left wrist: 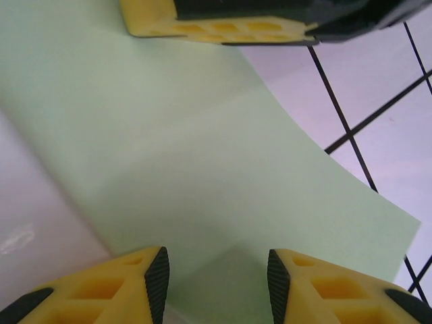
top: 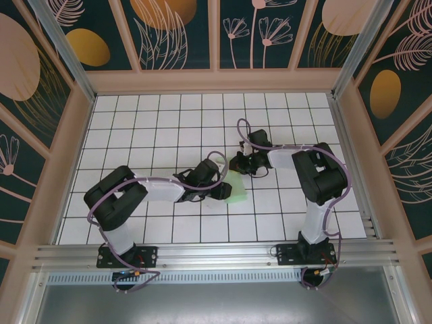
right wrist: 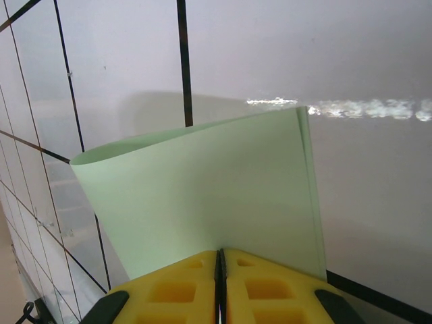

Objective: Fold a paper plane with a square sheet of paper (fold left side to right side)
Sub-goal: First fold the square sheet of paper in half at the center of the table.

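Note:
The square sheet of paper (top: 237, 190) is pale mint green and lies doubled over near the table's middle. Its curved fold (right wrist: 108, 156) bows up, and two layered edges meet at one side. My right gripper (right wrist: 219, 260) is shut on the sheet's far edge and also shows from above (top: 240, 166). My left gripper (left wrist: 217, 270) stands open just over the sheet (left wrist: 202, 155), its black pads apart with bare paper between them. From above, the left gripper (top: 220, 193) sits at the sheet's left side. The right gripper's yellow fingers (left wrist: 216, 27) show at the far edge of the sheet.
The white grid-tiled table (top: 155, 128) is walled by a pale wooden frame (top: 216, 81) with patterned panels. A metal rail (top: 216, 253) runs along the near edge by both arm bases.

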You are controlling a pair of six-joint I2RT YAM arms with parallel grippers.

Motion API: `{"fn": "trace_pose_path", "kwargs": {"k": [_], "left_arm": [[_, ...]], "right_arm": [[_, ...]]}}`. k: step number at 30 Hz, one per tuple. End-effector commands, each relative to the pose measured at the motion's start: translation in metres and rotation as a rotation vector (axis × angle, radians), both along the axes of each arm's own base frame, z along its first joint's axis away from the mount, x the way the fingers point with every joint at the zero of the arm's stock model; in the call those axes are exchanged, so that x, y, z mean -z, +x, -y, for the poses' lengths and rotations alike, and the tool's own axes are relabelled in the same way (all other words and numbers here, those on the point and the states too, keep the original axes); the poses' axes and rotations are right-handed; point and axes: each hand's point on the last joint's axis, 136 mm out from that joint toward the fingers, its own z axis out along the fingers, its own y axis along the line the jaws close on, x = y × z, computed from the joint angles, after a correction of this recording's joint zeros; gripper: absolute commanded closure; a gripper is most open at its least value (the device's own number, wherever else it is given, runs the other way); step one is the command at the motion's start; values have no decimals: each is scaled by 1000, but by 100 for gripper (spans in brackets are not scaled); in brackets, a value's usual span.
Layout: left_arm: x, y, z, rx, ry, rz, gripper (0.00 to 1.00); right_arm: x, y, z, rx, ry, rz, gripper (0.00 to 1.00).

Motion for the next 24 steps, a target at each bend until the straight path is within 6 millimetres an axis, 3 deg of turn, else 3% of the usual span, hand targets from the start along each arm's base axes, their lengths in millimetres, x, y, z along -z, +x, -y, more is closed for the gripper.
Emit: {"fn": "trace_pose_path", "kwargs": {"k": [1,19,24], "left_arm": [[5,-28,2,82,-1,-53,54],[-3,-55,18,147,-83,-78,51],[-39,-51,19,128,-163,-18,50]], "right_arm": [[38,-19,21,35,-130,-87,87],[39,-22,20,31,-138,-85,87],[39,-22,20,32,-138,-85,87]]}}
